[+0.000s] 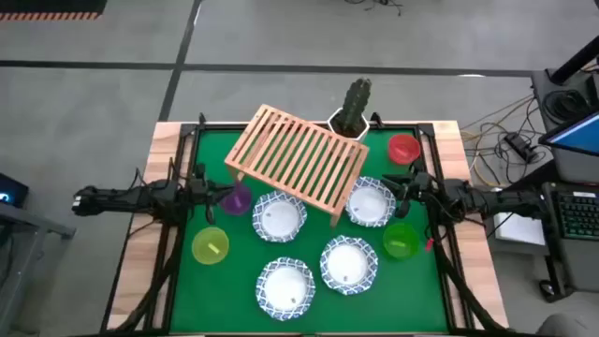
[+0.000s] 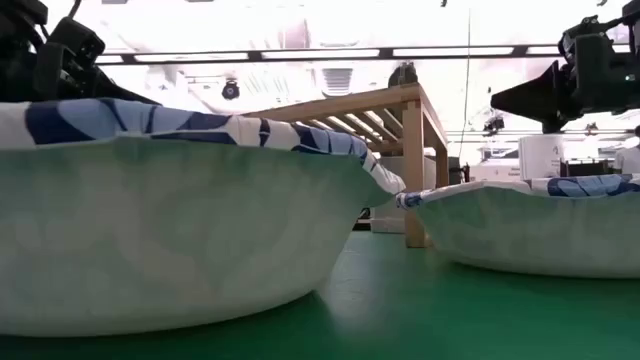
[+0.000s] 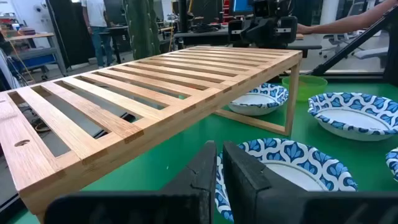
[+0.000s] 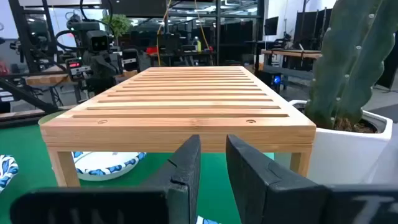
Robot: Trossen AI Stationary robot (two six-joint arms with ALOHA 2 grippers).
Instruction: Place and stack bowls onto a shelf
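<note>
Shelf (image 1: 298,161) stands empty at the mat's far middle, cactus pot (image 1: 352,114) behind it. Four patterned bowls (image 1: 279,218) and the plastic bowls lie on the mat around it. Left gripper (image 1: 217,194) shut, holding nothing, near purple bowl (image 1: 237,199). Right gripper (image 1: 397,190) slightly parted, empty, beside a patterned bowl.

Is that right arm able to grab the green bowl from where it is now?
Probably yes. The green bowl sits in the open just beside the right end effector, nothing stacked in it, and the nearest white bowl lies to the side, not between them.
</note>
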